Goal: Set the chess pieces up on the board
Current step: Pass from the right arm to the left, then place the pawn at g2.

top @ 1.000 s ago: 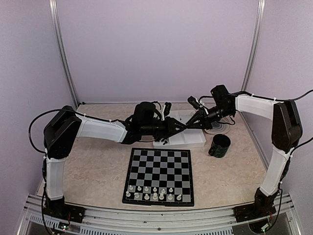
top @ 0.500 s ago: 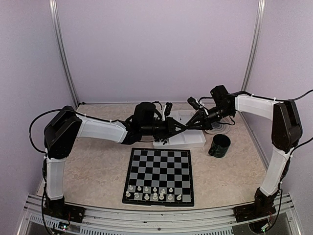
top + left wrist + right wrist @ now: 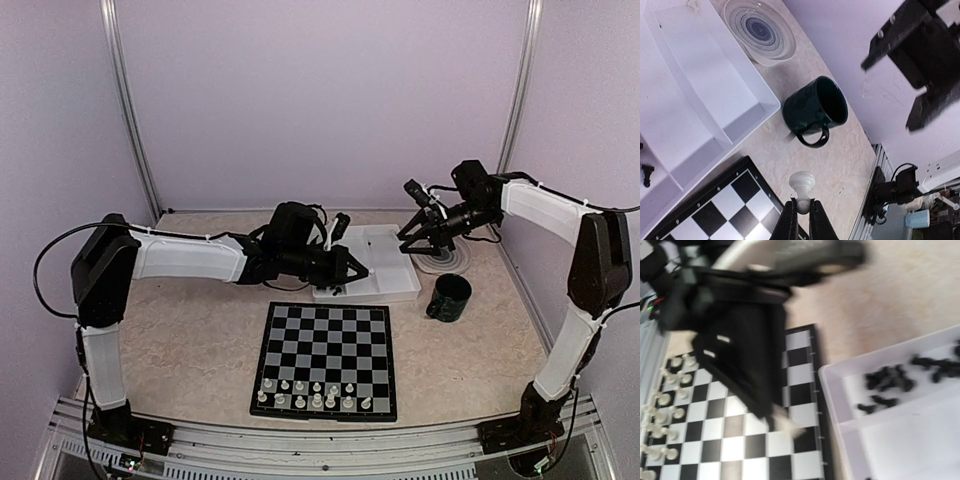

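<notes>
My left gripper (image 3: 358,270) hovers over the white tray's near left part. In the left wrist view it (image 3: 801,202) is shut on a white pawn (image 3: 802,185), pinched by its head with the base pointing away. My right gripper (image 3: 405,245) hangs above the tray's far right; its jaws do not show clearly. The board (image 3: 325,345) lies in front of the tray, with white pieces (image 3: 315,395) on its two nearest rows. Black pieces (image 3: 887,382) lie in the tray. The right wrist view is blurred and shows the left gripper with the pawn (image 3: 787,425) over the board (image 3: 740,445).
The white tray (image 3: 395,290) has a divider and sits just behind the board. A dark green mug (image 3: 449,297) stands right of the board; it also shows in the left wrist view (image 3: 815,107). A striped saucer (image 3: 445,260) lies behind the mug.
The two gripper tips were together over the tray. The right gripper has pulled back up and to the right. The left gripper now holds the white pawn and has shifted slightly left.
</notes>
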You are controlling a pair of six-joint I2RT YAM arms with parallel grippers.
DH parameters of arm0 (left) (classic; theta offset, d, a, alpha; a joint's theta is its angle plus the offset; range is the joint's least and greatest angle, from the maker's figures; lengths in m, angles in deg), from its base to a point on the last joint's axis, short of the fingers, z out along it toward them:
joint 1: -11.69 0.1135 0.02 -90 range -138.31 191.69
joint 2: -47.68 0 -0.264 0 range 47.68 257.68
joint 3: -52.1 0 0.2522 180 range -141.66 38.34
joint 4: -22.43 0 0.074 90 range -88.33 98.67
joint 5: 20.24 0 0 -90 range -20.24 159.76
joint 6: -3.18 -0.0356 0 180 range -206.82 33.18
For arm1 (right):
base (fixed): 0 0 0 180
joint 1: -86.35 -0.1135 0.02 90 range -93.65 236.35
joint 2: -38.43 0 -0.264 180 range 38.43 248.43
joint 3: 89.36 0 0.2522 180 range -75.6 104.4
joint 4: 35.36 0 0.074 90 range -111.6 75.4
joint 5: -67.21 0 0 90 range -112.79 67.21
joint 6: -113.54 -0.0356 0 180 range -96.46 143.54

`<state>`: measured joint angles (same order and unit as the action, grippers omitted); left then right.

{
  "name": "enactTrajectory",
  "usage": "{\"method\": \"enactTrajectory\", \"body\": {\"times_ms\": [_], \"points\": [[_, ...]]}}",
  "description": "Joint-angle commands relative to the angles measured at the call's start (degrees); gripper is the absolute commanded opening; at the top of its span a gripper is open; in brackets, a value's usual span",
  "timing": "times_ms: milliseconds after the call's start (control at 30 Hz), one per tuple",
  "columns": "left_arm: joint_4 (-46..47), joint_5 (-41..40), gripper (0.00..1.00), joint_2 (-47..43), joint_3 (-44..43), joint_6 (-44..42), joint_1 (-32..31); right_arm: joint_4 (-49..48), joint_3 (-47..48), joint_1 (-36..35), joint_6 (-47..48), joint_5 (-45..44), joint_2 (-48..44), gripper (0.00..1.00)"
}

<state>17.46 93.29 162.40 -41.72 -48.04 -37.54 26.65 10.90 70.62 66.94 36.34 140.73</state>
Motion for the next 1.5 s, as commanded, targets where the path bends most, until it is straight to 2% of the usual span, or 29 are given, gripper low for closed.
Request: {"method": "enactTrajectory", "body": {"times_ms": [0, 167, 233, 333, 500, 733, 767, 800, 1033, 1467], "points": [[-20.8, -1.7, 0.06, -7.2, -0.6, -11.4, -1.8, -2.8, -2.1, 2.2, -0.2, 1.7, -4.4, 0.54], [-46.4, -8.3, 0.06, -7.8, -8.0, -22.3, -6.8, -8.7, -6.1, 2.3, -2.8, -1.5, -4.4, 0.55], [-52.6, -11.3, 0.06, -7.5, -9.8, -24.5, -9.3, -8.8, -6.3, 2.3, -2.7, -2.1, -3.5, 0.59], [-57.2, -11.7, 0.04, -7.2, -10.6, -25.2, -11.8, -8.5, -6.5, 2.3, -2.2, -3.0, -2.2, 0.65], [-61.2, -10.0, 0.04, -5.3, -13.2, -27.9, -15.3, -7.8, -7.8, 2.2, -1.2, -2.9, -1.2, 0.68], [-66.9, -10.0, 0.05, 2.9, -22.1, -32.4, -19.3, -7.3, -8.8, 2.2, -1.0, -3.2, 0.0, 0.70], [-66.7, -9.9, 0.05, 4.1, -22.7, -32.5, -19.3, -6.9, -8.8, 2.2, -0.8, -3.2, 0.3, 0.88], [-66.6, -9.6, 0.05, 4.8, -23.3, -32.6, -19.4, -6.4, -8.8, 2.3, -0.6, -3.1, 0.5, 0.99], [-66.8, -9.6, 0.05, 9.2, -27.8, -32.6, -19.9, -7.4, -9.4, 2.3, -1.4, -3.9, -0.2, 0.99], [-67.5, -9.8, 0.06, 13.0, -29.4, -33.0, -21.0, -8.1, -9.9, 2.2, -1.7, -5.3, 0.2, 0.99]]}}
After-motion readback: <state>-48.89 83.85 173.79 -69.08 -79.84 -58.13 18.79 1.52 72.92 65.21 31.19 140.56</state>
